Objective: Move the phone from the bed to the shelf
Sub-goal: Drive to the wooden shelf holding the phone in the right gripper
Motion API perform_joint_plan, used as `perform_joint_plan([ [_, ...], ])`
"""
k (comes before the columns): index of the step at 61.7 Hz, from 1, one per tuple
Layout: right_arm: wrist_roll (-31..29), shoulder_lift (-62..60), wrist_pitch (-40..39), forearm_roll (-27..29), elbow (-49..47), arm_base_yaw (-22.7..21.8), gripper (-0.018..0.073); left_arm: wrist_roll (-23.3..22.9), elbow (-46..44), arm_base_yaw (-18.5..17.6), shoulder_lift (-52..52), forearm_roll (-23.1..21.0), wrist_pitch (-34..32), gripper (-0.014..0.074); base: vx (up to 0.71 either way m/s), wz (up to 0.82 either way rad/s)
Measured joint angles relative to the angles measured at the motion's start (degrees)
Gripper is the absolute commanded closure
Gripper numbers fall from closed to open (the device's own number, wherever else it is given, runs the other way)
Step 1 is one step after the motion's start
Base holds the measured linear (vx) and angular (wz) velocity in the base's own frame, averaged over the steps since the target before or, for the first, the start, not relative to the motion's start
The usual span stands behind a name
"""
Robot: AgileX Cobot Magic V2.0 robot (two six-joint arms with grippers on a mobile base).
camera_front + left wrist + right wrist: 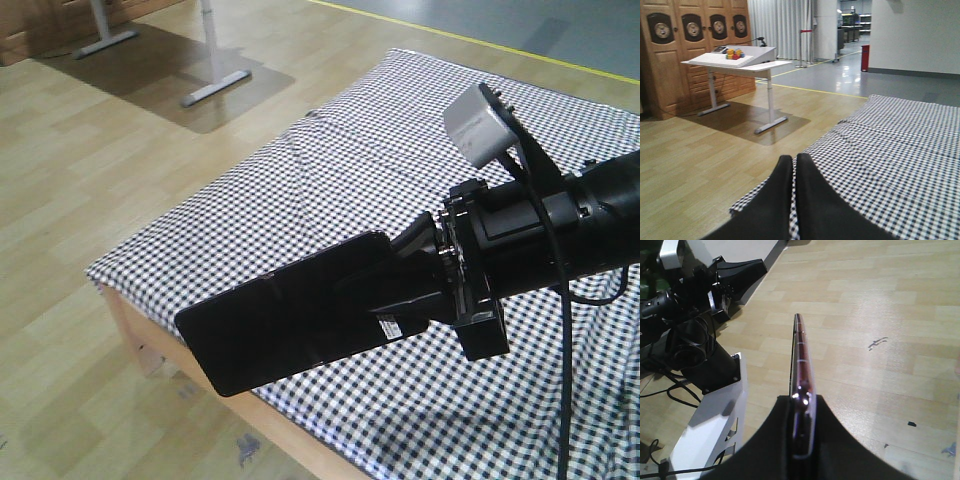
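Phone (280, 325) | grasped by right end effector (400, 275) | long axis pointing straight out | over bed (400, 130) edge

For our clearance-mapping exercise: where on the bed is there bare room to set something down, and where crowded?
The bed is bare between its far edge and the wooden floor. Crowded only above its near corner: right hand holding the phone.

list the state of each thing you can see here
phone, held in the air over the bed's edge, gripped at one end
right gripper, shut on the phone
left gripper, shut, holding nothing
bed, surface creased
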Motion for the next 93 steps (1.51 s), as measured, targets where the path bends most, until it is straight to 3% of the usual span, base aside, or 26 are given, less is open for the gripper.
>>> perform_joint_plan([
  [93, 0.0, 0.0, 0.0, 0.0, 0.0, 0.0, 0.0561, 0.0, 0.0, 0.0, 0.0, 0.0, 0.0, 0.0595, -0.13, 0.5],
])
